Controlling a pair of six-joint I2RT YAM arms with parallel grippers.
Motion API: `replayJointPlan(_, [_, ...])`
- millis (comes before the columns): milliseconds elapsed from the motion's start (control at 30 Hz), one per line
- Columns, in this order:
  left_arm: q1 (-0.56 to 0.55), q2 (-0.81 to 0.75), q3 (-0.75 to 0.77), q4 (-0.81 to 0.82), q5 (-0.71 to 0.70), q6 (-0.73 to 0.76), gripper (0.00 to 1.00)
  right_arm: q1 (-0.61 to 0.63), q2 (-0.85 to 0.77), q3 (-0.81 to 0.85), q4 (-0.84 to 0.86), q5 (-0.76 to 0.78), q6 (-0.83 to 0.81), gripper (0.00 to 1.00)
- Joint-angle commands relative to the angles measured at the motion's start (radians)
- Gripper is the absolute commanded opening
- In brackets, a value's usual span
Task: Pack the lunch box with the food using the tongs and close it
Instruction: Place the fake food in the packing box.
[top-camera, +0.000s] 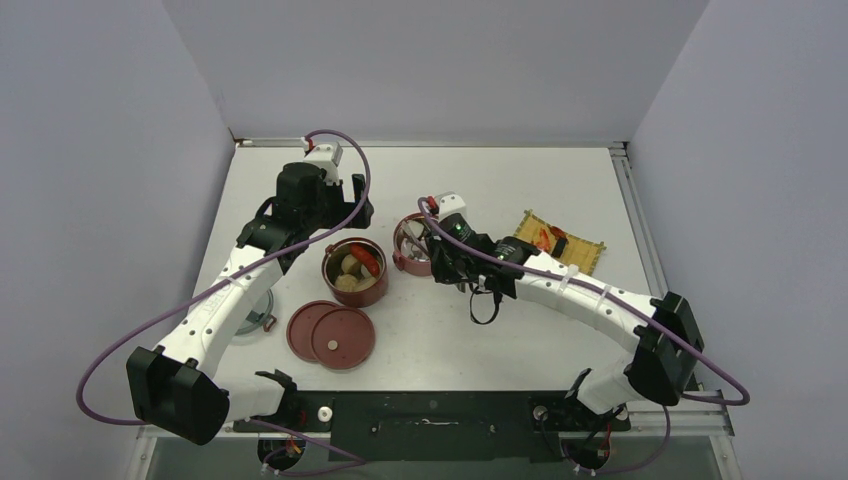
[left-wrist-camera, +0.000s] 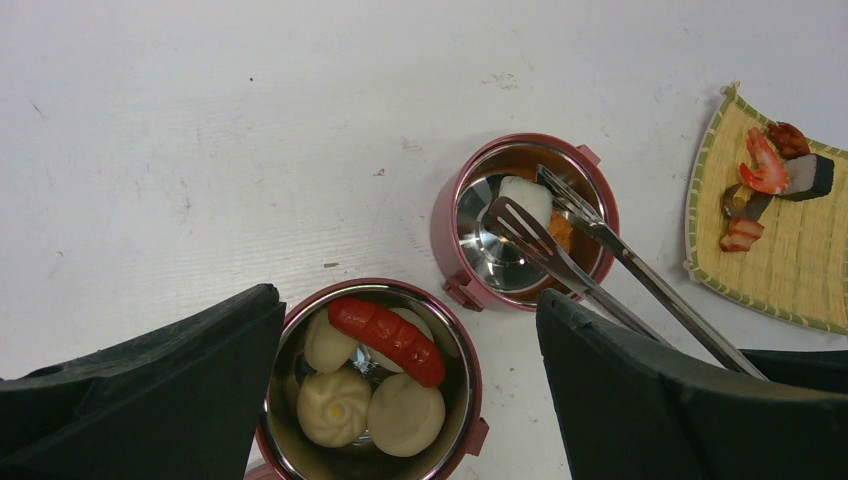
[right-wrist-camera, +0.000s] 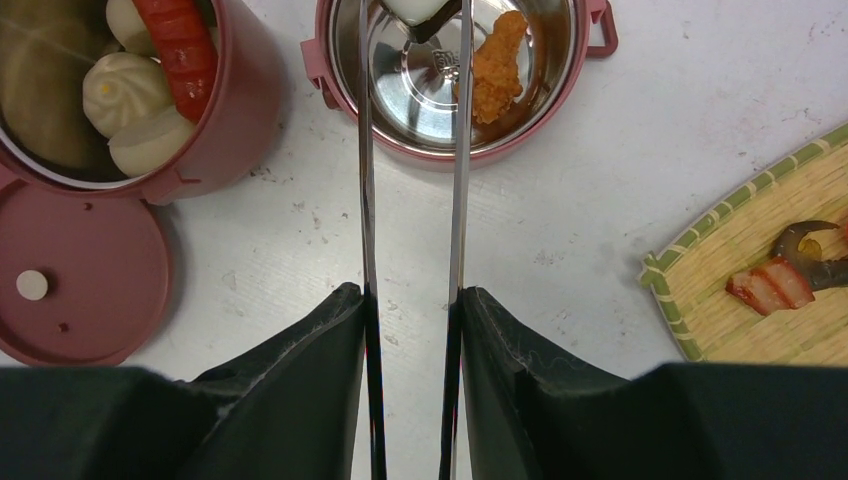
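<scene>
Jutting from right pincer (right-wrist-camera: 412, 300), tongs (right-wrist-camera: 365, 200) reaching into bowl (right-wrist-camera: 410, 95).

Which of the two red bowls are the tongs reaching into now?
The bowl nearer the yellow mat, with the orange fried piece, has the tongs; the other bowl holds buns and a red sausage.

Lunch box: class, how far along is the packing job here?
Done: one bowl holds buns and a sausage; an orange piece lies in the second bowl. In hand: the right gripper squeezes the tongs on a white piece over that bowl. Left: food on the mat, then both lids.
</scene>
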Motion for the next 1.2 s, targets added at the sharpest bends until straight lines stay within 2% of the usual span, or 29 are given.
replayJointPlan(0, [0.006,-0.020,0.004,0.043,0.015,-0.002,0.97,-0.002,0.014,0.044,0.092,0.030,0.013,0.11])
replayJointPlan(433, [0.006,-0.011,0.004,0.041,0.017,-0.002,0.97,-0.009,0.079,0.038,0.080,0.084,0.026,0.14])
replayJointPlan(667, [0.006,-0.005,0.003,0.041,0.017,-0.001,0.97,-0.011,0.087,0.028,0.092,0.089,0.026,0.23])
replayJointPlan(933, [0.006,-0.005,0.006,0.039,0.017,-0.001,0.97,-0.011,0.087,0.025,0.089,0.094,0.029,0.40])
replayJointPlan(1167, [0.006,-0.005,0.005,0.040,0.017,-0.001,0.97,-0.011,0.072,0.027,0.079,0.105,0.027,0.43])
